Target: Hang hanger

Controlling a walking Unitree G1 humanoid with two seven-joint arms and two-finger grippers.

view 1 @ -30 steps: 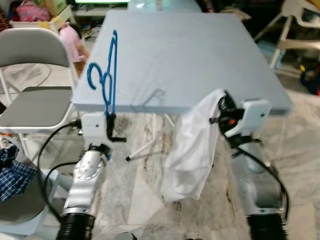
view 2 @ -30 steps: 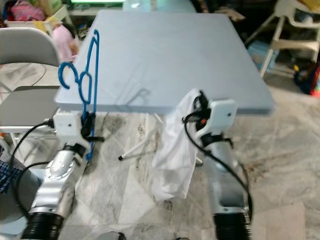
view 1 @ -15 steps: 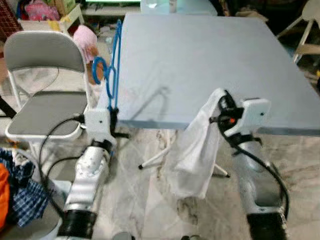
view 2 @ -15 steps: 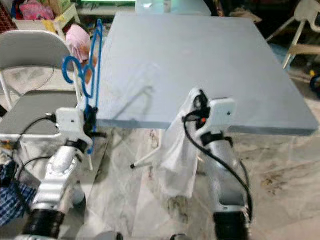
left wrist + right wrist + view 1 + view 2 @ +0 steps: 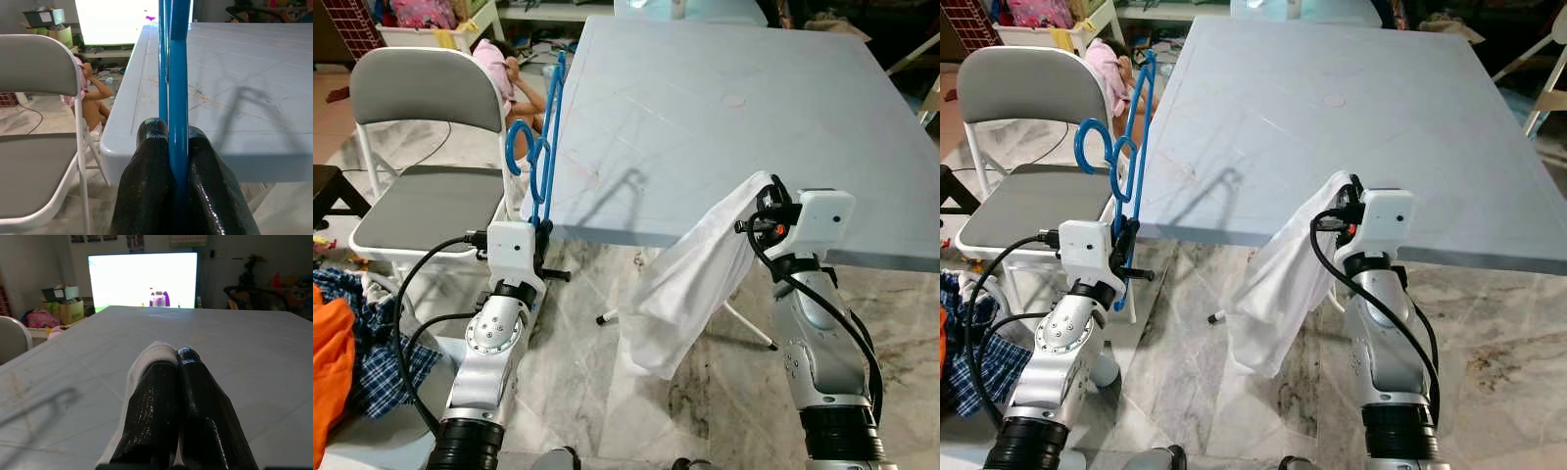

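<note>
A blue plastic hanger [image 5: 540, 157] stands upright at the near left corner of the grey-blue table [image 5: 724, 108], its hook curling towards the chair. My left gripper [image 5: 540, 233] is shut on the hanger's lower bar; the left wrist view has both black fingers [image 5: 151, 161] clamped on the blue bar [image 5: 178, 88]. A white cloth [image 5: 690, 284] hangs below the table's front edge from my right gripper [image 5: 766, 201], which is shut on its top edge. In the right wrist view the cloth [image 5: 146, 357] wraps over one finger.
A grey folding chair [image 5: 426, 186] stands left of the table. A person in pink [image 5: 509, 78] sits on the floor behind it. Checked and orange clothes [image 5: 352, 343] lie at the lower left. The floor is marble tile.
The camera has shifted, so the table now sits further right and closer. Both grippers keep their hold; the hanger and cloth stay in the same place relative to the arms.
</note>
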